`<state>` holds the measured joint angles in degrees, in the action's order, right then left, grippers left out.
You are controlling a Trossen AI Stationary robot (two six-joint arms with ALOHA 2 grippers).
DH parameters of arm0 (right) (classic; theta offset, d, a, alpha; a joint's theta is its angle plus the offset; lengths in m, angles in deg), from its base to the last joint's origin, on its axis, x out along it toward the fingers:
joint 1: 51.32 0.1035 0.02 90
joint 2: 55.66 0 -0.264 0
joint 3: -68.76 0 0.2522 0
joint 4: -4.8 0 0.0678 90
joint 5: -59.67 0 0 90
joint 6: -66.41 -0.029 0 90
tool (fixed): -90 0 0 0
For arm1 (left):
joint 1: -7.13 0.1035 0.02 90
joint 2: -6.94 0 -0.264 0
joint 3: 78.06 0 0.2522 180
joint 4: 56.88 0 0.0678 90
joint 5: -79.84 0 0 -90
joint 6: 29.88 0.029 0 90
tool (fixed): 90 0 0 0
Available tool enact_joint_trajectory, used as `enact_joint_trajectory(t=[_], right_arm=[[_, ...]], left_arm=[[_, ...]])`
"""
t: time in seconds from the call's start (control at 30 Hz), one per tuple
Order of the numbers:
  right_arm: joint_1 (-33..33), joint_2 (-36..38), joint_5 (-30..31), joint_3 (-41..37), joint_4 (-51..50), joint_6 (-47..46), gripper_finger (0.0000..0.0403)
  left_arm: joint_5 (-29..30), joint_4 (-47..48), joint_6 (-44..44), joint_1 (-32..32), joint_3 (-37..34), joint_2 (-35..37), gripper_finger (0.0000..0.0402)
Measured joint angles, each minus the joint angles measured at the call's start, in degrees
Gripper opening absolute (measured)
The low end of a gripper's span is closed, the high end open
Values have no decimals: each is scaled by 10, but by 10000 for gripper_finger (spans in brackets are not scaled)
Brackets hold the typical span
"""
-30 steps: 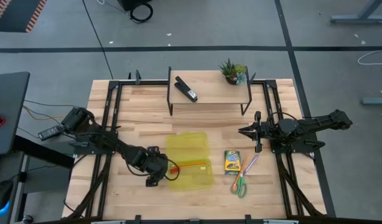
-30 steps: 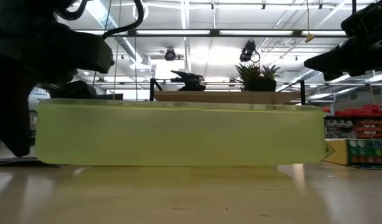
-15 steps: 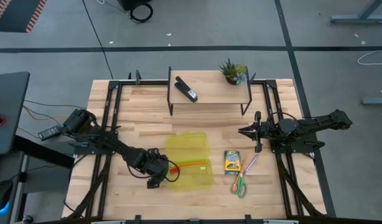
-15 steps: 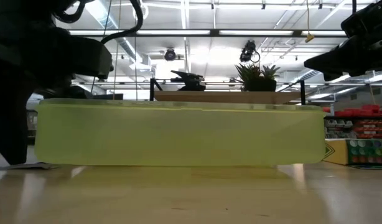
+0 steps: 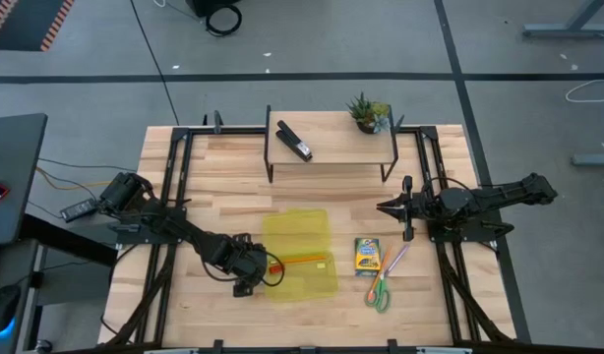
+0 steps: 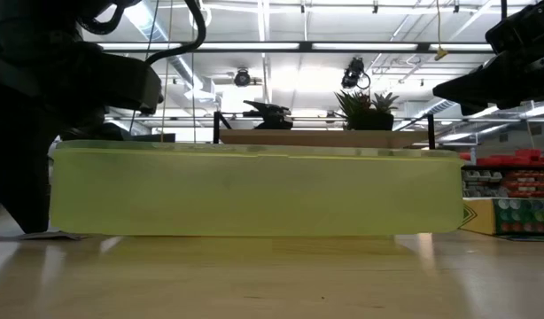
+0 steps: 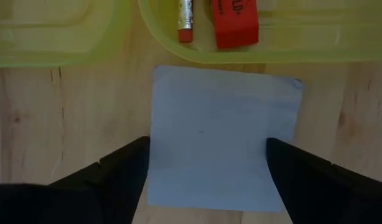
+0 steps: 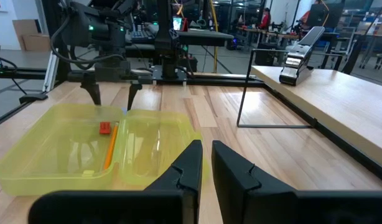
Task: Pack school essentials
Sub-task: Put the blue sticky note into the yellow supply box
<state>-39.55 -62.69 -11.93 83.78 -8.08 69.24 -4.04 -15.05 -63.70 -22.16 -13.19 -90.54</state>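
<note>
Your left claw [image 7: 206, 165] hangs over the pale blue notepad [image 7: 222, 137], jaws spread, one finger at each side edge of the sheet. The notepad lies flat on the table [image 5: 223, 211], just outside the rim of the yellow plastic case [image 5: 300, 254]. It is not gripped yet.

Inside the case lie the orange pencil [image 7: 185, 17] and the red eraser [image 7: 236, 26], close to the wall nearest the notepad. The crayon box [image 5: 367, 256], the purple pen [image 5: 394, 260] and the green-handled scissors [image 5: 379, 293] wait on the bare wood on the case's far side, near your right arm. Your right claw [image 8: 206, 163] is clenched on nothing and held above the table, pointing toward the case.

Watch the pinch. The notepad looks thin and sits flush on the wood, so closing from the sides may buckle it, or the fingers may slide over its top and come up empty. If the fingertips press too low, they could scrape the table and push the sheet against the case wall, nudging the case.

If you do lift it, a weak hold on two edges could let it swing or drop short of the rim. Clear the wall fully before lowering, or the notepad may catch the lip and tip back out.
</note>
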Motion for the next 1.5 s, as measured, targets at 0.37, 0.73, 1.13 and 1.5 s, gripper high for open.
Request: enact_joint_trajectory(t=[0.37,0.73,1.13,1.5], right_arm=[[0,0,0,0,0,0,42],[0,0,0,0,0,0,42],[0,0,0,0,0,0,42],[0,0,0,0,0,0,42]], left_arm=[[-4,10,0,7,0,1,279],[-11,14,0,25,-1,2,224],[-21,15,-164,25,-1,2,161],[-42,20,-186,24,-1,2,56]])
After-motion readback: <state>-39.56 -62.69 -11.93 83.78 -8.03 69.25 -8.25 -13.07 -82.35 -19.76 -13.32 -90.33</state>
